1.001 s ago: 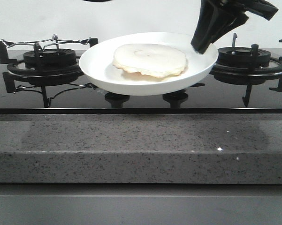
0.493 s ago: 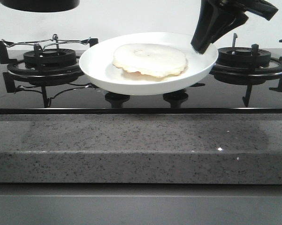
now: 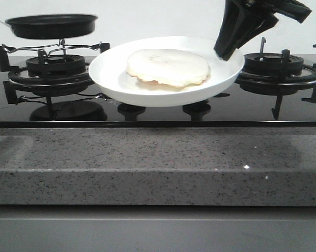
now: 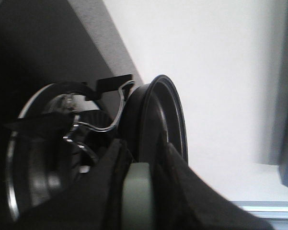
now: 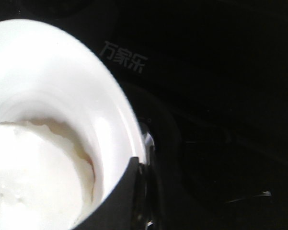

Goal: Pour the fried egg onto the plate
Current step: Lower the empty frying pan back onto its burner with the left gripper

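Note:
The fried egg (image 3: 168,67), a pale cream disc with browned edges, lies flat on the white plate (image 3: 115,79). The plate hangs tilted above the hob between the two burners. My right gripper (image 3: 224,51) is shut on its right rim. In the right wrist view the plate (image 5: 62,81) and the egg (image 5: 28,172) fill one side, with the gripper (image 5: 141,191) clamping the rim. A black frying pan (image 3: 51,25) hovers level just above the left burner. My left gripper (image 4: 143,149) is shut on the pan's pale handle (image 4: 139,196); the pan (image 4: 158,120) shows edge-on.
The left burner grate (image 3: 52,65) sits right under the pan. The right burner (image 3: 276,65) lies beside the right arm. Two knobs (image 3: 131,110) (image 3: 196,109) stand below the plate. A grey granite counter edge (image 3: 158,163) runs across the front.
The pan has come down from the top left and now hovers level just above the left burner. The plate, egg and right gripper have not moved.

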Available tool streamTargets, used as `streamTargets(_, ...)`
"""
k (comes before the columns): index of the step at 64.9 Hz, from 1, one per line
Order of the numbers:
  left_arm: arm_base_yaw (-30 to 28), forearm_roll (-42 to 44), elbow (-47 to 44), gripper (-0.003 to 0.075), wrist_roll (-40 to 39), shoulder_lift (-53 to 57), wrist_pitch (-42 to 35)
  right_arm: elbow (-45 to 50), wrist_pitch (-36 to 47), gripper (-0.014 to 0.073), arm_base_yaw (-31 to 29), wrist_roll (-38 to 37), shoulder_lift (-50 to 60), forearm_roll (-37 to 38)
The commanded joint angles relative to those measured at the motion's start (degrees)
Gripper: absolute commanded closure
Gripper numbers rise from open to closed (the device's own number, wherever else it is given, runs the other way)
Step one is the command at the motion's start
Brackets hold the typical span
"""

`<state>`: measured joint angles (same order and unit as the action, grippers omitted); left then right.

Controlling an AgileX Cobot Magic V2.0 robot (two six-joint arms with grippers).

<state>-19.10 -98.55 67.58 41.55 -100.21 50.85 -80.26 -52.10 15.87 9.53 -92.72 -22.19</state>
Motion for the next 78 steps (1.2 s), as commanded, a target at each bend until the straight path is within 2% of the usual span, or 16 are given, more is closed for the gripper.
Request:
streamTargets(1, -0.05, -1.78, 2.01, 0.0739, -0.68, 2.75, 1.12, -1.54, 2.12, 0.0655, -0.05, 0.39, 2.75, -2.22)
streamTargets(32, -0.05, 2.80, 2.01, 0.0738, -0.68, 2.75, -1.08, -1.54, 2.12, 0.0655, -0.05, 0.39, 2.75, -2.22)
streamTargets(38, -0.05, 4.11, 2.01, 0.0715, -0.68, 2.75, -0.98, -1.54, 2.12, 0.0655, -0.05, 0.39, 2.75, -2.22)
streamTargets(43, -0.05, 4.33, 2.01, 0.0635, -0.68, 2.75, -0.74, -1.54, 2.12, 0.0655, -0.05, 0.39, 2.75, -2.22)
streamTargets(55, -0.05, 4.33, 2.01, 0.0375, -0.68, 2.75, 0.35, -1.54, 2.12, 0.0655, -0.05, 0.39, 2.75, -2.22)
streamTargets(62, -0.05, 4.47, 2.01, 0.0262, -0.68, 2.75, 1.57, -1.54, 2.12, 0.0655, -0.05, 0.39, 2.75, -2.22)
streamTargets(69, -0.05, 5.14, 2.01, 0.0201, -0.68, 2.75, 3.15, -1.54, 2.12, 0.0655, -0.05, 0.39, 2.75, -2.22)
streamTargets(78, -0.05, 8.26, 2.01, 0.0196, -0.68, 2.75, 5.15, -1.54, 2.12, 0.0655, -0.05, 0.39, 2.75, -2.22)
